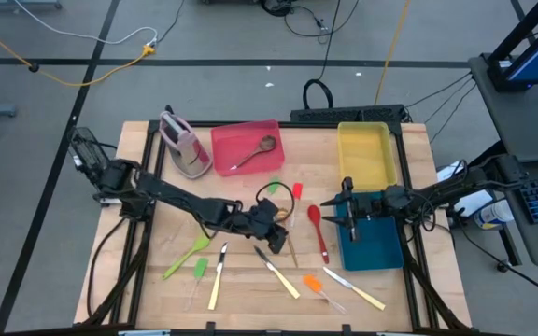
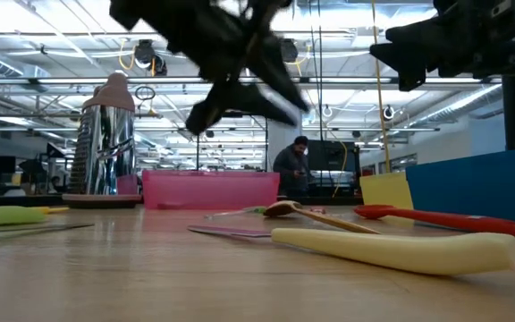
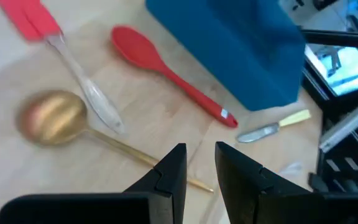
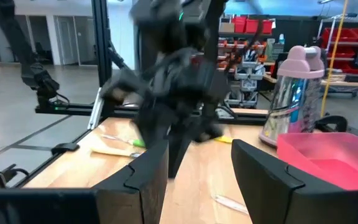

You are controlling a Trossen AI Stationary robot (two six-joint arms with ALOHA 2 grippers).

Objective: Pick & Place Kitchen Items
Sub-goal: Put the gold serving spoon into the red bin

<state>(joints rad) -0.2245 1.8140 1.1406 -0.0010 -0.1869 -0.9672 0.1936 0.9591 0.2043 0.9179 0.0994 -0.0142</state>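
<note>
Several slim utensils lie flat on the wooden table (image 1: pixel 157 280). A wooden spoon (image 3: pixel 51 115) lies in the middle, and its thin handle runs under my left gripper (image 3: pixel 201 149), which hangs above it, slanting down, slightly open and holding nothing. Beside the wooden spoon lie a red spoon (image 3: pixel 166 68) and a red-headed spatula with a clear handle (image 3: pixel 36 18). My right gripper (image 1: pixel 346 205) hovers open over the blue tray (image 1: pixel 376 245) and points toward the table's left. Another wooden spoon (image 1: pixel 255 149) lies in the red tray (image 1: pixel 222 149).
A yellow tray (image 1: pixel 367 154) stands at the back right, and a pink-and-grey container (image 1: pixel 185 145) at the back left. Near the front edge lie a green spoon (image 1: pixel 185 257), a green spatula (image 1: pixel 197 271), cream-handled knives (image 1: pixel 218 280) and an orange spatula (image 1: pixel 314 283).
</note>
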